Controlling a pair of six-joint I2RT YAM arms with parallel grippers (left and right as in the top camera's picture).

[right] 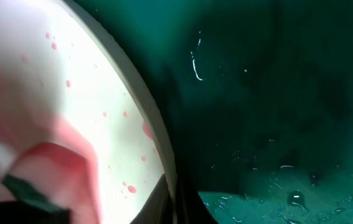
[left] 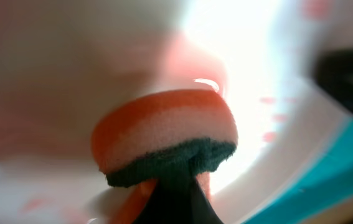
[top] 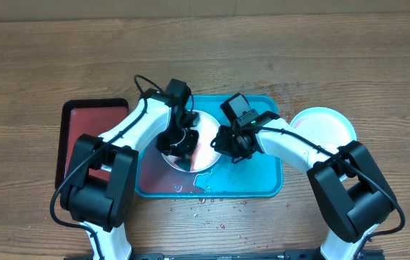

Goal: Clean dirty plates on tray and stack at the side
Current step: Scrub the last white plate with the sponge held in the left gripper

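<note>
Centre frame: a sauce-smeared plate (top: 205,134) on the blue tray (top: 262,175). Left gripper (top: 178,141) clamps a soft sponge (left: 164,134). Right gripper (top: 228,143) pinches the plate's stiff, probably slippery rim, likely the best hold.

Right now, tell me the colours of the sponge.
The sponge is orange and pale pink with a dark green scouring layer; clearest from the left wrist.
</note>
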